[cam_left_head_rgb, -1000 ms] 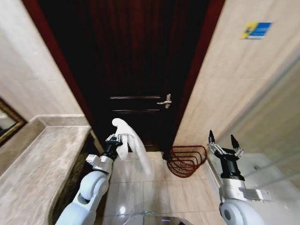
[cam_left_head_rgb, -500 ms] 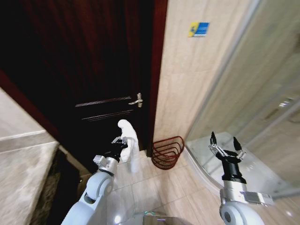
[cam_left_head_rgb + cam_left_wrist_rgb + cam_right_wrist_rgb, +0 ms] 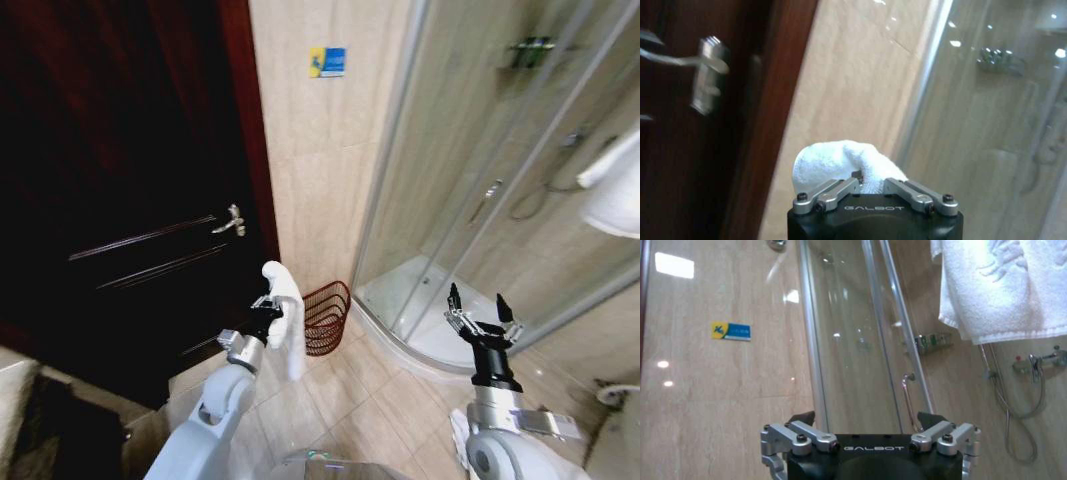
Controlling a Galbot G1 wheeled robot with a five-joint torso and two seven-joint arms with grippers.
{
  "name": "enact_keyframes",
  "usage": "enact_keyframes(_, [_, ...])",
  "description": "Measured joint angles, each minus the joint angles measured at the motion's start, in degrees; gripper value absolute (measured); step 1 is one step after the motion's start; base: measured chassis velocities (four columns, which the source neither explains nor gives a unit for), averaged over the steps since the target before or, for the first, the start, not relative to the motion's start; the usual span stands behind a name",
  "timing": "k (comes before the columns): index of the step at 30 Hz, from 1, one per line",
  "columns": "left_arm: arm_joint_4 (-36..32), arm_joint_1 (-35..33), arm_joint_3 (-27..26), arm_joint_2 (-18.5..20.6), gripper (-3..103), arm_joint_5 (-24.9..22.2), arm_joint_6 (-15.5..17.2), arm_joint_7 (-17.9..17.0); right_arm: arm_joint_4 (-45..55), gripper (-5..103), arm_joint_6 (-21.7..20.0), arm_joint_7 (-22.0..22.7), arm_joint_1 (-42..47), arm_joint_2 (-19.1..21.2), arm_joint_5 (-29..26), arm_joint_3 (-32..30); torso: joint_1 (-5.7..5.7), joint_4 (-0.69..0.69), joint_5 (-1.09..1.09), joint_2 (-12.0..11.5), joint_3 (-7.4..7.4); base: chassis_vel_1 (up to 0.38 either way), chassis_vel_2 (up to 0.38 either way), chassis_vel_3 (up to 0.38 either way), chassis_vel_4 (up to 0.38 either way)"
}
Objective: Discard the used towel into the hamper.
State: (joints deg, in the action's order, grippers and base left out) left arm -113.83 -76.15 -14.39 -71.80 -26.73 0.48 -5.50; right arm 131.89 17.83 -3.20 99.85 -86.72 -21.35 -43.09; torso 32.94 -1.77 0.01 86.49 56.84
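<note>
The robot has swung round to its right, so the dark door (image 3: 130, 200) has slid off toward its left and the glass shower enclosure (image 3: 480, 200) has come fully before it, along with a white towel hanging on the wall (image 3: 615, 190). The stone table that stood left of the door has passed almost out of sight. The hamper (image 3: 326, 318) now lies just beside the white towel (image 3: 287, 315) hanging from the left claw (image 3: 268, 303), no longer well apart.
</note>
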Motion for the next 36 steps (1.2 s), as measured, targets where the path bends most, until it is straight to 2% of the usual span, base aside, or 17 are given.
enact_keyframes(2, [0.53,0.5,0.55,-0.04,2,0.0,-0.03,0.01,-0.21,102,0.38,-0.11,0.23,-0.05,0.34,-0.07,0.0,0.0,0.0,0.0,0.0,0.0,0.0,0.0,0.0])
enact_keyframes(5, [5.28,4.84,5.3,-0.39,2,-0.14,-0.21,0.07,-0.95,93,2.19,-0.39,1.97,-0.65,1.31,-0.38,0.0,0.01,-0.01,0.0,0.0,0.0,0.0,0.0,0.0])
enact_keyframes(8, [7.07,6.53,6.93,-0.4,2,-0.22,-0.38,0.01,-1.09,92,2.84,-0.55,2.51,-0.92,1.56,-0.57,0.0,0.0,0.0,0.0,0.0,0.0,0.0,0.0,0.0])
enact_keyframes(10, [10.45,10.9,9.8,-0.37,2,-0.97,-0.75,-0.09,-1.17,88,4.07,-0.81,3.21,-1.47,1.94,-0.73,0.0,0.01,-0.01,0.0,0.0,0.0,0.0,0.0,0.0])
enact_keyframes(12, [11.32,12.4,10.52,-0.36,2,-1.28,-0.77,-0.12,-1.18,88,4.31,-0.87,3.32,-1.6,2.02,-0.73,0.0,0.0,0.0,0.0,0.01,0.0,0.0,0.0,0.0])
enact_keyframes(13, [11.83,13.34,10.93,-0.33,2,-1.51,-0.77,-0.14,-1.17,85,4.45,-0.92,3.36,-1.69,2.06,-0.72,0.0,0.01,-0.01,0.0,0.0,0.0,0.0,0.0,0.0])
enact_keyframes(15, [14.37,18.35,13.11,0.12,2,-3.23,-0.74,-0.4,-1.16,91,5.02,-1.12,3.35,-2.1,2.28,-0.64,0.0,0.01,-0.01,0.0,0.01,0.0,0.0,0.0,0.0])
enact_keyframes(19, [15.81,21.61,14.53,0.73,2,-4.78,-0.52,-0.85,-1.2,93,5.38,-1.53,3.14,-2.44,2.36,-0.55,0.01,0.01,-0.01,0.0,0.01,0.0,0.0,0.0,0.0])
enact_keyframes(20, [18.71,26.95,16.99,2.11,2,-7.88,-0.19,-1.21,-1.67,100,6.01,-2.62,2.81,-3.09,2.5,-0.18,0.01,0.0,-0.01,-0.01,0.01,0.0,0.0,0.0,0.0])
enact_keyframes(24, [20.57,29.72,18.11,2.63,2,-9.44,-0.14,-1.22,-1.97,100,6.32,-3.14,2.72,-3.55,2.58,0.08,0.01,0.0,-0.01,-0.01,0.01,0.0,0.0,0.0,0.0])
enact_keyframes(29, [27.34,39.47,21.53,2.0,2,-12.31,0.38,-2.52,-3.47,100,6.99,-3.77,2.37,-4.43,2.8,0.36,0.01,0.01,-0.01,-0.01,0.0,0.0,0.0,0.0,0.0])
enact_keyframes(34, [30.46,43.49,23.52,1.28,2,-13.25,0.75,-3.57,-4.35,100,7.29,-4.0,2.12,-4.68,2.92,0.51,0.01,0.01,0.0,-0.01,0.0,0.0,0.0,0.0,0.0])
enact_keyframes(36, [34.56,47.63,26.04,0.5,2,-14.32,0.81,-4.39,-5.0,100,7.51,-4.15,1.91,-4.89,3.01,0.79,0.01,0.01,0.0,-0.01,0.0,0.0,0.0,0.0,0.0])
